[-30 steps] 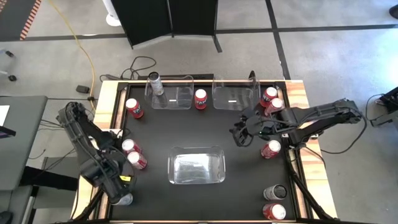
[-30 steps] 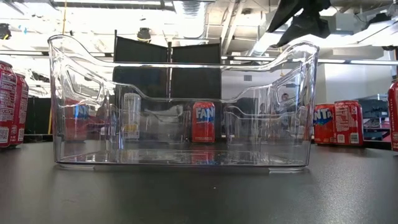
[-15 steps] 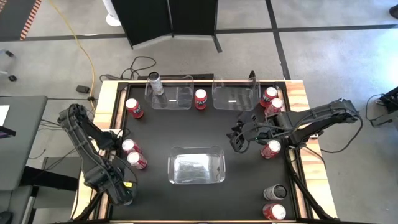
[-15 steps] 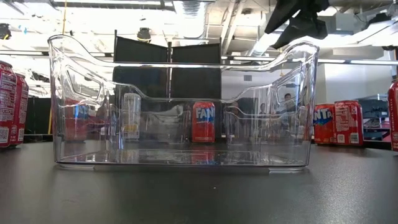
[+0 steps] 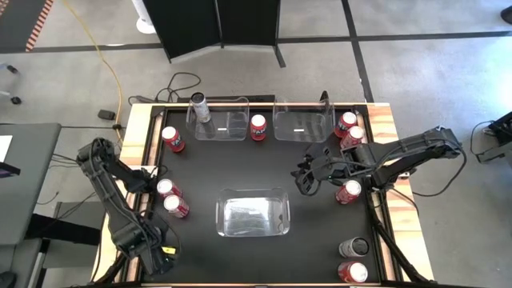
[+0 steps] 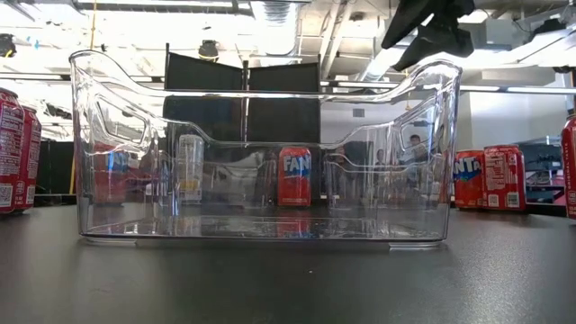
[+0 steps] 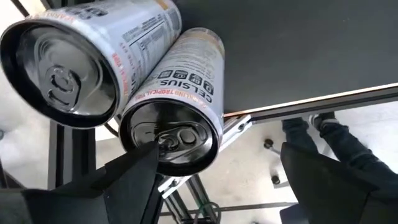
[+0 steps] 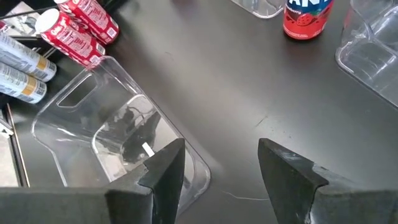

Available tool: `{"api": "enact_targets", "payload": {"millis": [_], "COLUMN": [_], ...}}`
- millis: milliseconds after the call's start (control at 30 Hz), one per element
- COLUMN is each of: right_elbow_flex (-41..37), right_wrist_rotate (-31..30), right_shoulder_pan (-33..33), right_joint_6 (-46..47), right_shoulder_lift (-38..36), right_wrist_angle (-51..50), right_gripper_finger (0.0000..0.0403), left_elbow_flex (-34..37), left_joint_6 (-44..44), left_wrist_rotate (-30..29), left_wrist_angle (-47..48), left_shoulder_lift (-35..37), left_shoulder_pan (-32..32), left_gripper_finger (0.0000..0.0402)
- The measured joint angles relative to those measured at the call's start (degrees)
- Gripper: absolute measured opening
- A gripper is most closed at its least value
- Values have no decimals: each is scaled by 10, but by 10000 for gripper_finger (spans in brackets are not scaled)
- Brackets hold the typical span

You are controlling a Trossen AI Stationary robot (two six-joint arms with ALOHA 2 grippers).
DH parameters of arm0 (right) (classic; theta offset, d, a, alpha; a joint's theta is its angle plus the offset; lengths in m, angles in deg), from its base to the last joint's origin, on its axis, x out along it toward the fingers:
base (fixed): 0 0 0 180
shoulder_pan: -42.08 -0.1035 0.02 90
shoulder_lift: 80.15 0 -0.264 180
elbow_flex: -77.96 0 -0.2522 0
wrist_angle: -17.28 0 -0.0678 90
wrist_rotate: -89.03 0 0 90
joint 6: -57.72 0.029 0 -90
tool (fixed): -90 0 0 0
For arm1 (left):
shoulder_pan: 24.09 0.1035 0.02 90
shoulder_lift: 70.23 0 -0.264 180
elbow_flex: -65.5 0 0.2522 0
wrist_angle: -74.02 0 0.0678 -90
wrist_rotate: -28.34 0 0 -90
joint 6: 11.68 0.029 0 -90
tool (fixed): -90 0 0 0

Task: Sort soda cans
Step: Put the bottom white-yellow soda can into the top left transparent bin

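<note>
Two silver soda cans (image 7: 62,59) (image 7: 174,118) stand side by side at the table's near left corner. My left gripper (image 7: 221,155) hangs open just above them, pointing down; one finger (image 7: 134,177) shows in front of the nearer can's top, and I cannot tell whether it touches. My left gripper (image 5: 158,258) hides both cans in the high view. My right gripper (image 5: 304,182) is open above bare table, right of the centre bin, with nothing between its fingers (image 8: 168,165). Red cans (image 5: 168,188) (image 5: 176,206) stand upright at the left.
A clear bin (image 5: 253,214) sits at the table's centre and two more (image 5: 220,120) (image 5: 304,120) at the far edge, the left one holding a silver can (image 5: 200,106). Red cans (image 5: 258,126) (image 5: 348,192) (image 5: 346,122) and a grey can (image 5: 354,246) stand along the far and right sides.
My left gripper has gone toward the table's near edge and down, tipping more steeply downward, and now covers the silver can at the near left corner that showed beside it in the high view a second ago. Its fingers have stayed open.
</note>
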State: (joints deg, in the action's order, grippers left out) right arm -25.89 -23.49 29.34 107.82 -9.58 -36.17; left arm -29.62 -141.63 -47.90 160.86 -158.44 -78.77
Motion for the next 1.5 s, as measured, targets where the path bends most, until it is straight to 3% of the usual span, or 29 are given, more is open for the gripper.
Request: {"api": "enact_targets", "payload": {"millis": [300,633,933,1233,1500], "right_elbow_flex": [0,0,0,0,0], "right_wrist_rotate": [0,-1,-1,-2,-1], "right_shoulder_pan": [5,0,1,-1,-4], "right_joint_6": [-1,-11,-11,-20,-21], "right_shoulder_lift": [0,0,0,0,0], "right_wrist_angle": [2,24,24,25,25], "right_gripper_finger": [221,221,221,221,221], "left_elbow_flex": [-72,-77,-55,-28,-27], "left_joint_6": [-2,16,-8,-19,-13], "left_wrist_rotate": [13,13,3,29,-2], "left_wrist_angle": [67,145,99,84,89], "left_shoulder_lift": [2,-16,-29,-29,-29], "left_shoulder_pan": [21,-17,-23,-19,-15], "left_gripper_finger": [332,332,340,344,344]}}
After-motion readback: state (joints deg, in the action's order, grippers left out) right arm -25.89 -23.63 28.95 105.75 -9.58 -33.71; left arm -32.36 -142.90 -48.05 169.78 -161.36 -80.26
